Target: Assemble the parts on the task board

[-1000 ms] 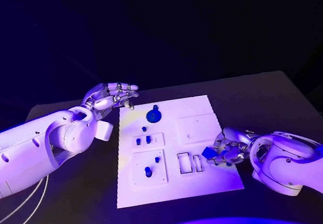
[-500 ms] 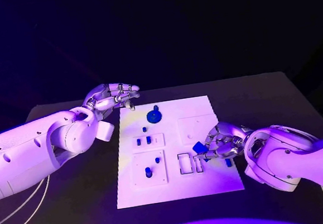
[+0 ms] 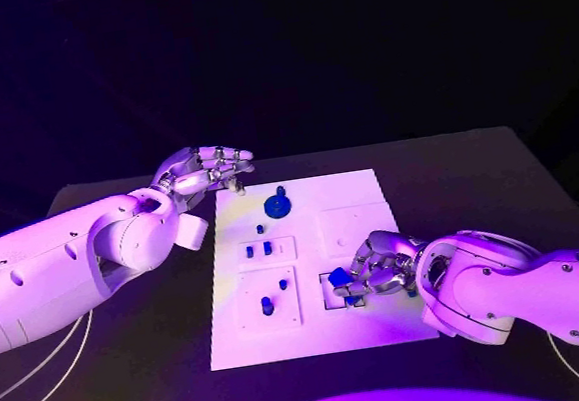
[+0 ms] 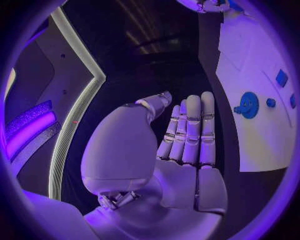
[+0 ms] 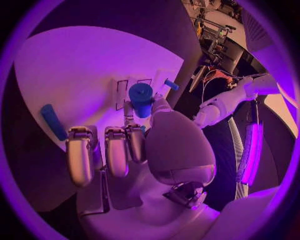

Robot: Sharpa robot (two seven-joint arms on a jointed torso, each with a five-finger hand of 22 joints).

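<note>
The white task board [image 3: 354,191] lies in the middle of the table. My right hand [image 3: 377,269] hovers over its near right part and pinches a blue cylindrical part [image 5: 141,99] between thumb and finger. That part [image 3: 340,277] hangs just above two narrow rectangular slots [image 5: 124,93]. A blue bar [image 5: 51,121] lies flat on the board beside the right hand [image 5: 125,150]. My left hand [image 3: 207,172] stays at the board's far left corner, holding nothing. In the left wrist view its fingers [image 4: 190,132] lie side by side, with the thumb apart.
A blue gear [image 3: 279,205] sits at the far end of the board; the gear [image 4: 249,105] is also in the left wrist view. Small blue pieces [image 3: 257,251] stand in a middle block. Two blue pegs [image 3: 267,307] stand in the near left block. Dark table surrounds the board.
My right hand has carried the blue part leftward from the board's right edge to over the slots. The left hand has not moved.
</note>
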